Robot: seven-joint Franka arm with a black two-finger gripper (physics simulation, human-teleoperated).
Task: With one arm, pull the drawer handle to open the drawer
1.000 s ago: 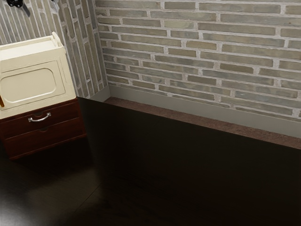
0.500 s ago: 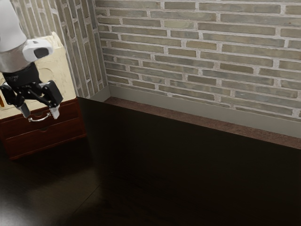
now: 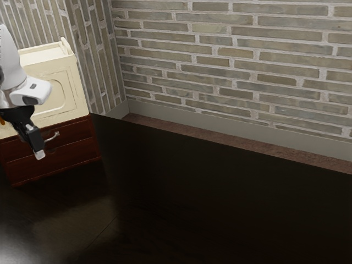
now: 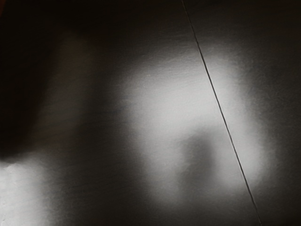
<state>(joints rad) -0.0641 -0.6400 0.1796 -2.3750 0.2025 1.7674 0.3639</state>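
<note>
Holding the gripper [image 3: 39, 155] tilted downward before the red-brown upper drawer [image 3: 77, 130], partly covering its silver handle [image 3: 56, 134] in the exterior view. Cannot tell whether clenched or released. See that drawer flush, below the cream cabinet [image 3: 69, 82]. Looking, through the wrist view, at a glossy dark surface [image 4: 141, 94] with a thin seam.

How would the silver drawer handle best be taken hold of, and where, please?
I'd grip the handle around mid-bar, coming from in front of the drawer and closing from above and below. It is a slim, curved bar running across the drawer's face, so that grip should suit a straight pull. The end effector hides part of it.
</note>
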